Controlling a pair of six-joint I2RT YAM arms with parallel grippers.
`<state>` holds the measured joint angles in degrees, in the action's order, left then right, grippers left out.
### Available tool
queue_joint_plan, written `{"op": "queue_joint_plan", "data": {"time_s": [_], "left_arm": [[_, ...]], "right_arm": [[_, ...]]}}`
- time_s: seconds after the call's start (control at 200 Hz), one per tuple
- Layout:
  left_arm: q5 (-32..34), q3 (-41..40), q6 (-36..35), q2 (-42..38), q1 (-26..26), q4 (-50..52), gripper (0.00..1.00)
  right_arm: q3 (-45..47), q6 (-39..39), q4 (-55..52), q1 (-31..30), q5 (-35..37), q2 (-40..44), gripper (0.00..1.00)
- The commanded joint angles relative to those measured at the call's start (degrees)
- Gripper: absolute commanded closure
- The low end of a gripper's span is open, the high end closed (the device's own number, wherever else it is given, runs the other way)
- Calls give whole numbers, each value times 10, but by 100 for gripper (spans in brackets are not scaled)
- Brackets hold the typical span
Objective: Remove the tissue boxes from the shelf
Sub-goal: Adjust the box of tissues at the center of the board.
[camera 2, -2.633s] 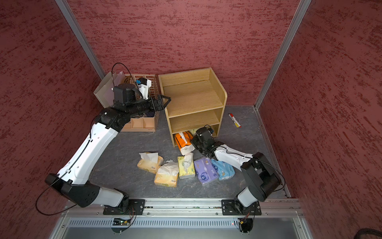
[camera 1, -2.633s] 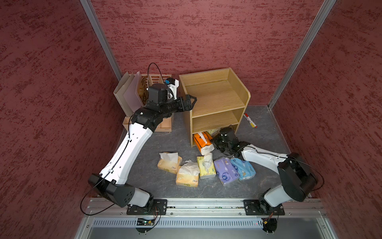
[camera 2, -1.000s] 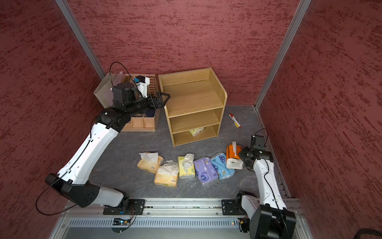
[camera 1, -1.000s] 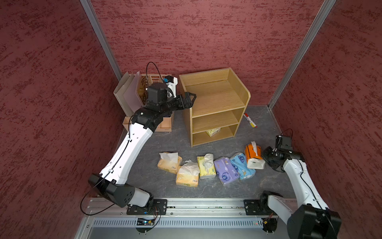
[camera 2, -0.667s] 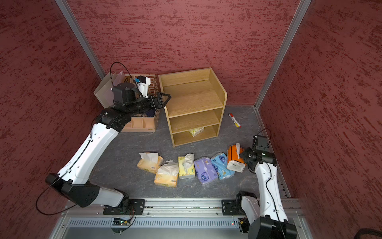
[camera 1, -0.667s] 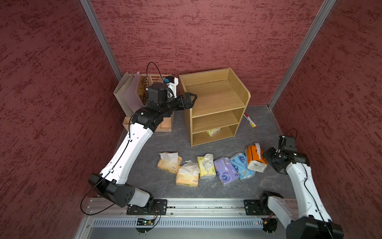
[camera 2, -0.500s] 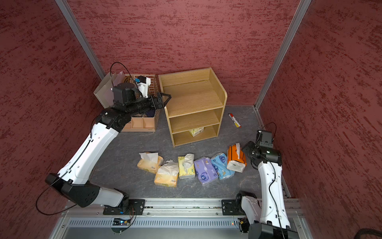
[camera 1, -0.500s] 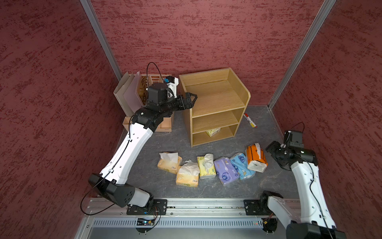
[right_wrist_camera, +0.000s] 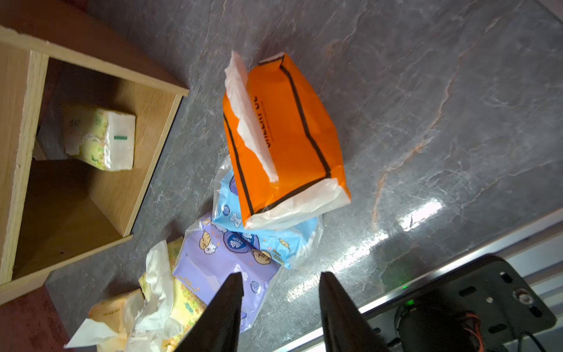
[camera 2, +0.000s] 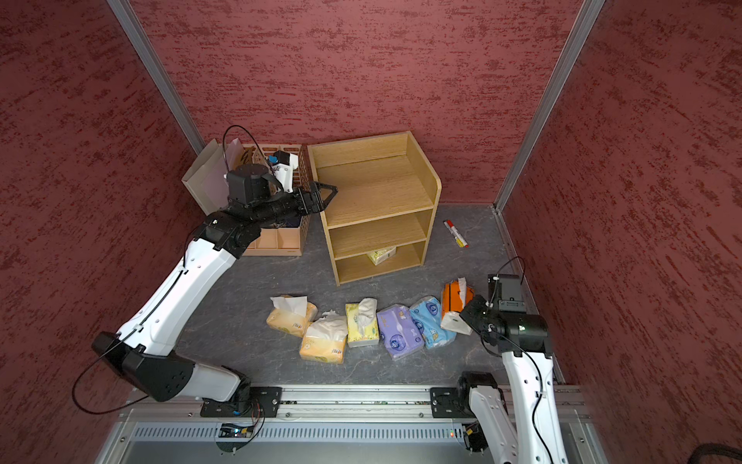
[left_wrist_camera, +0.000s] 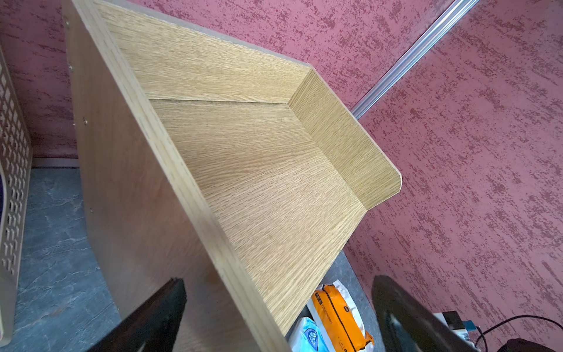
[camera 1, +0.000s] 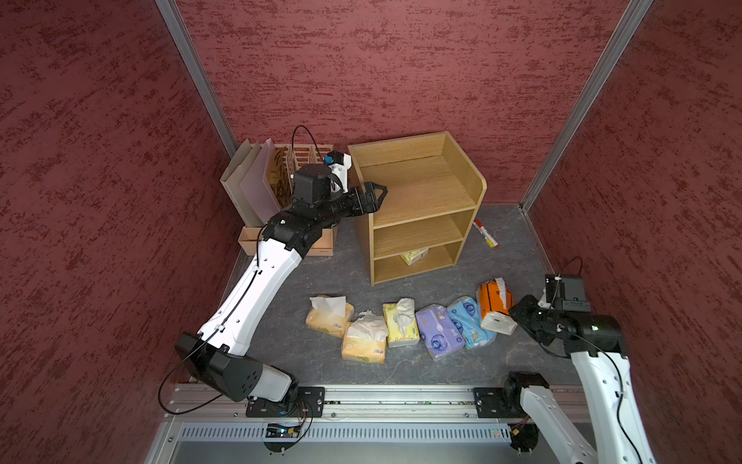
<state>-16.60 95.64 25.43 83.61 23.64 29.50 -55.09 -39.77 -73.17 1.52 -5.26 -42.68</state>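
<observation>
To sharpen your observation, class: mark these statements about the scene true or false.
1. One pale yellow pack sits in the shelf's lowest tier. True.
2. The right end effector grips the orange pack. False: it is open and empty; the pack lies on the floor.
3. The purple pack lies beside the light blue pack. True.
4. The marker lies on the shelf's top. False: it lies on the floor.

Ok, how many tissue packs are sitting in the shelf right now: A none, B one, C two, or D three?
B: a single pale yellow tissue pack sits in the bottom compartment of the shelf; its other tiers hold nothing.
</observation>
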Motion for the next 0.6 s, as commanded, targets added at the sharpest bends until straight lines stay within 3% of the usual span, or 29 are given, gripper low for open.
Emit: {"op": "queue_joint_plan", "data": {"time_s": [0.0, 0.266, 0.461, 0.596], "left_arm": [[-3, 17, 6, 14, 8, -15, 0], [5, 26, 6, 24, 23, -15, 0], [6, 23, 7, 21, 26, -12, 0], [7, 22, 6, 18, 27, -7, 0]], "right_arm": [[8, -44, 1, -49, 7, -6, 53], [37, -121, 108, -168, 36, -93, 48], [34, -133, 154, -173, 49, -185, 46], [41, -134, 123, -171, 76, -233, 46]]}}
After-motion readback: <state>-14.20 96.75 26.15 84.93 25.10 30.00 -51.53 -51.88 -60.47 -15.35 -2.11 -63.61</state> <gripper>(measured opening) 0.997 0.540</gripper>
